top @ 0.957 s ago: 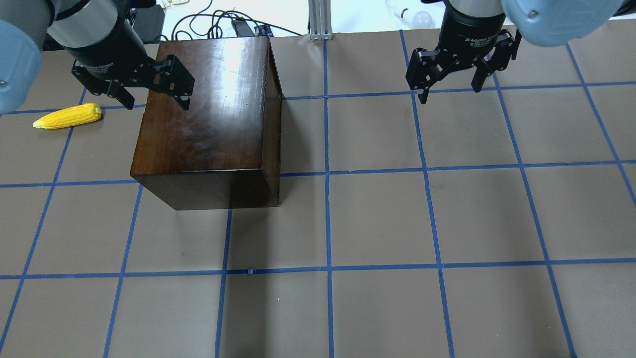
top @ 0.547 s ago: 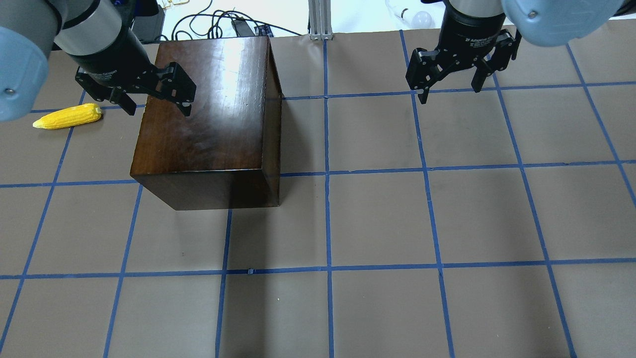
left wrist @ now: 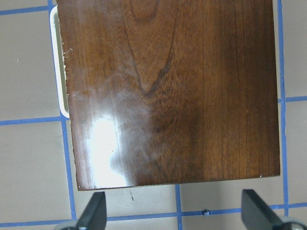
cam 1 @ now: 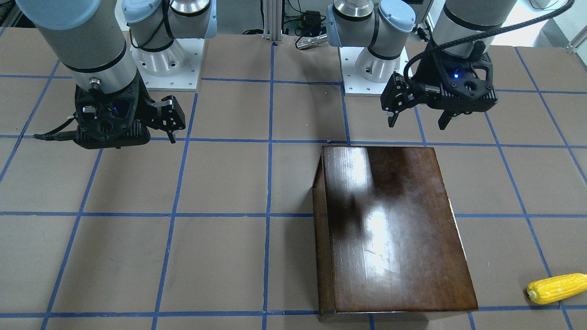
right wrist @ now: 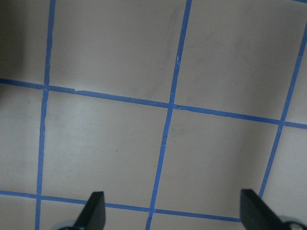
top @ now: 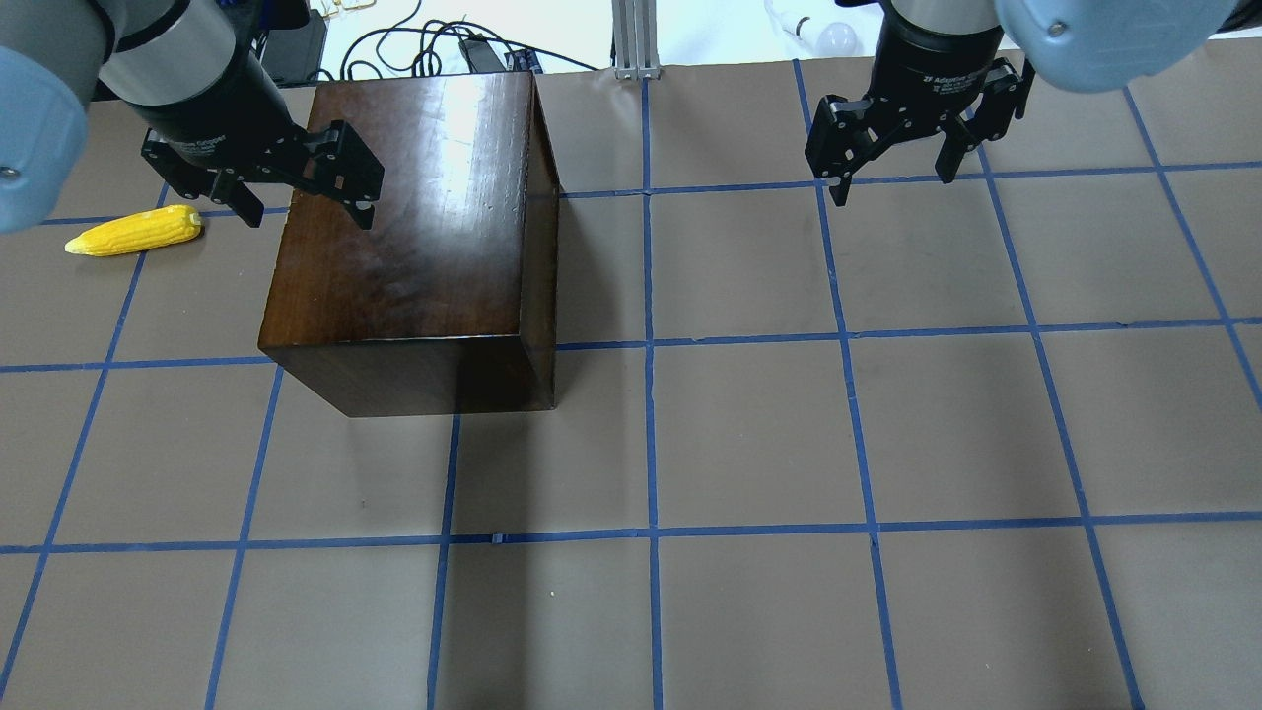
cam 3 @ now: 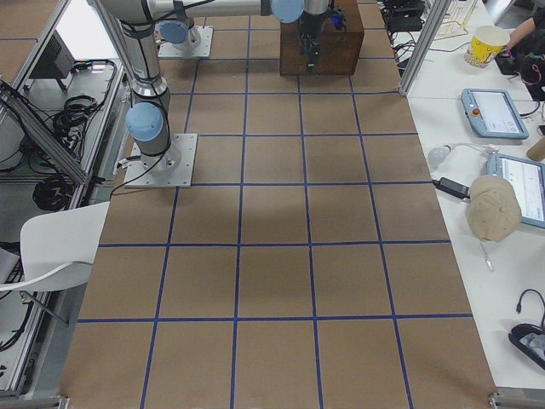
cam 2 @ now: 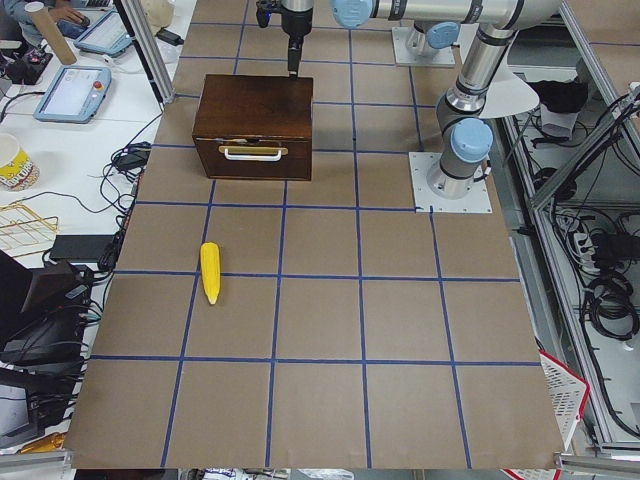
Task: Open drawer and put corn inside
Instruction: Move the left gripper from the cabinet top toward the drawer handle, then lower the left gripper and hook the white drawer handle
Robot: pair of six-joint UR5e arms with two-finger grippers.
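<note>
The glossy dark-brown box [top: 414, 227] stands on the table's left half. Its drawer [cam 2: 250, 160] is shut; the dark front with a white handle [cam 2: 252, 152] faces the table's left end. The handle also shows in the left wrist view [left wrist: 56, 62]. The yellow corn [top: 133, 230] lies on the table to the left of the box, apart from it, and shows in the front view [cam 1: 557, 288]. My left gripper [top: 306, 209] is open and empty, hovering over the box's robot-side edge. My right gripper [top: 895, 182] is open and empty above bare table on the right.
Brown table cover with a blue tape grid. Cables [top: 434, 44], an aluminium post [top: 636, 39] and a light bulb [top: 838, 37] lie beyond the far edge. The two robot bases [cam 1: 362, 59] stand at the robot side.
My left gripper has shifted slightly above the box's edge. The right gripper, box and corn have not moved.
</note>
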